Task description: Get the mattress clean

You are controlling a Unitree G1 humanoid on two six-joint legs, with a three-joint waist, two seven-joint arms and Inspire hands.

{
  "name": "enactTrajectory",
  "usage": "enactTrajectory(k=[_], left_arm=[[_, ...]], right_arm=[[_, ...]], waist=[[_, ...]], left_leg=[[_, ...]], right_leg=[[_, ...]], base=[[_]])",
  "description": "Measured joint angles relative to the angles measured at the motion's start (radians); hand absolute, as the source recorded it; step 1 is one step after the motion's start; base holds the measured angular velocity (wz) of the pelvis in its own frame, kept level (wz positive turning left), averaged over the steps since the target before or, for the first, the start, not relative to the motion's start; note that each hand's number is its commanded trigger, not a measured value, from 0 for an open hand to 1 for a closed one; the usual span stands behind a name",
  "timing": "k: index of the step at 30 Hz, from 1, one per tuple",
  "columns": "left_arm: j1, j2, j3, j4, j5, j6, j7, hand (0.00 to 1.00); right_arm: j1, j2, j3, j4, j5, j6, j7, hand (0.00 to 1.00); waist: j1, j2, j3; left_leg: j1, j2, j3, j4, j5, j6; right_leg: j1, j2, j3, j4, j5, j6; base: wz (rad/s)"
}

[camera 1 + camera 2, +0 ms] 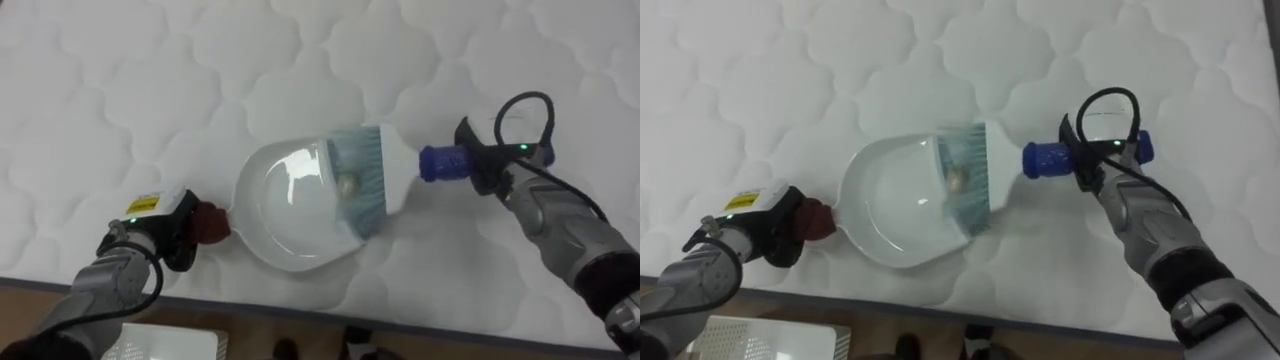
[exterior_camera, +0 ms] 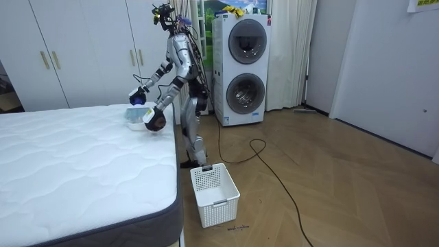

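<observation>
A white dustpan (image 1: pixel 285 205) lies flat on the white quilted mattress (image 1: pixel 120 90) near its front edge. My left hand (image 1: pixel 165 230) is shut on the pan's dark red handle (image 1: pixel 210 222). A brush with a white head (image 1: pixel 395 170) and pale blue bristles (image 1: pixel 360 175) is sweeping at the pan's mouth. My right hand (image 1: pixel 490 165) is shut on its blue handle (image 1: pixel 445 162). A small beige crumb (image 1: pixel 349 185) sits in the bristles over the pan. In the room view I stand at the bed's side, leaning over it with both arms out.
The mattress edge (image 1: pixel 400 325) runs along the bottom, with wooden floor below. A white slatted basket (image 2: pixel 214 193) stands on the floor by my feet. A stacked washer and dryer (image 2: pixel 240 68) stand behind me, and white wardrobes (image 2: pixel 82 48) stand past the bed.
</observation>
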Motion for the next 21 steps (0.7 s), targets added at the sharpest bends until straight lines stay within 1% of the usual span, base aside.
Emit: enactTrajectory(k=[1,3,5,6,8,16,21], left_arm=[[0.002,-0.002,0.000,0.000,0.000,0.000,0.001,1.00],[0.003,-0.004,0.000,0.001,0.001,-0.001,0.001,1.00],[0.003,-0.005,0.000,0.000,0.001,-0.003,-0.001,1.00],[0.005,-0.005,0.000,0.001,0.001,-0.004,-0.001,1.00],[0.020,-0.006,0.004,0.001,0.003,-0.010,0.003,1.00],[0.037,-0.010,0.009,0.027,0.003,-0.032,0.039,1.00],[0.043,-0.010,0.009,0.028,0.003,-0.038,0.060,1.00]], right_arm=[[0.003,0.005,0.000,-0.009,0.028,-0.022,0.005,1.00],[0.007,0.011,0.001,-0.030,0.059,-0.034,0.021,1.00],[0.008,0.017,0.001,-0.041,0.083,-0.060,0.032,1.00],[0.008,0.017,0.001,-0.041,0.092,-0.065,0.034,1.00],[0.008,0.017,-0.001,-0.044,0.106,-0.081,0.042,1.00],[0.008,0.014,-0.002,-0.044,0.106,-0.123,0.042,1.00],[0.008,0.009,-0.003,-0.045,0.106,-0.132,0.042,1.00]], waist=[[0.000,0.000,0.0000],[0.000,0.000,-0.0001],[0.000,-0.001,-0.0008],[0.000,-0.002,-0.0010],[-0.001,-0.002,-0.0016],[-0.004,-0.003,-0.0019],[-0.008,-0.003,-0.0020]], left_leg=[[0.002,-0.001,0.000,-0.002,0.001,0.000],[0.004,-0.004,0.000,-0.005,0.003,0.000],[0.006,-0.007,0.000,-0.009,0.004,0.002],[0.007,-0.007,0.000,-0.009,0.004,0.002],[0.007,-0.007,0.000,-0.005,0.004,0.002],[0.012,-0.010,0.004,-0.004,0.004,0.002],[0.012,-0.010,0.005,-0.004,0.004,0.002]], right_leg=[[0.001,-0.001,0.000,0.000,0.000,0.000],[0.000,-0.002,0.002,0.001,0.000,0.001],[0.000,-0.004,0.005,0.003,-0.001,0.002],[0.000,-0.004,0.006,0.004,-0.002,0.003],[0.000,-0.005,0.011,0.006,-0.003,0.005],[-0.001,-0.007,0.015,0.016,-0.008,0.007],[-0.001,-0.008,0.016,0.017,-0.008,0.006]], base=[[0.00],[0.00],[0.00],[0.00],[-0.02],[0.00],[0.00]])
